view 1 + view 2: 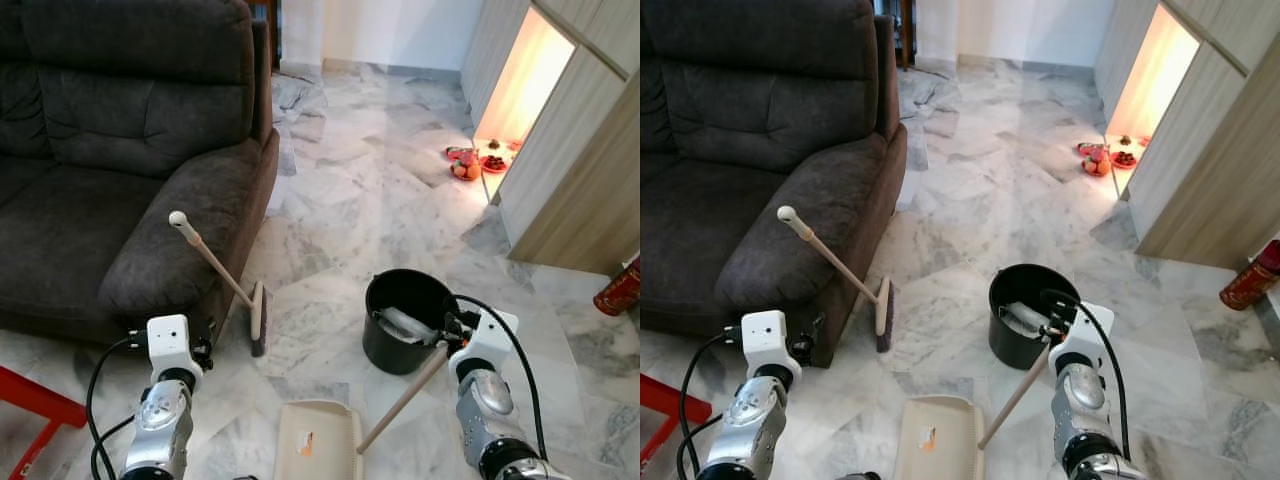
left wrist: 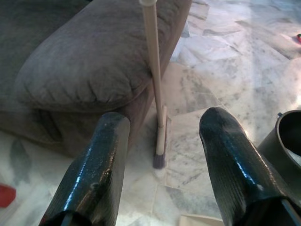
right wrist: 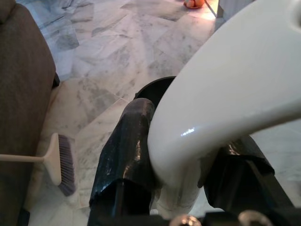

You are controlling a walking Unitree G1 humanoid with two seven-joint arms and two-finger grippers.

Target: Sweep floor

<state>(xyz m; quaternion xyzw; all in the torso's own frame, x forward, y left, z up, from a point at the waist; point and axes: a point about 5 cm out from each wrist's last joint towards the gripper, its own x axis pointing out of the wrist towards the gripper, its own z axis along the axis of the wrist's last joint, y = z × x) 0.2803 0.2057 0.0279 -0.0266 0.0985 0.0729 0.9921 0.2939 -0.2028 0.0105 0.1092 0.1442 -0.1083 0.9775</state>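
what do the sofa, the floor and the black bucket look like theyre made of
Sofa: dark grey fabric, matte and suede-like, with a soft mottled nap; it could be microfibre. Floor: polished marble or marble-look tile, grey veining, visible joints and glare from the lit doorway. Black bucket: probably moulded plastic, smooth with a faint sheen.

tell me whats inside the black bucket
Inside the bucket lies something pale and rounded, like clear plastic; what it is cannot be told. The right gripper and dustpan handle cover part of the inside.

Pincer (image 2: 162,155) (fingers apart) faces broom (image 2: 155,89) leaning against sofa (image 2: 89,66).
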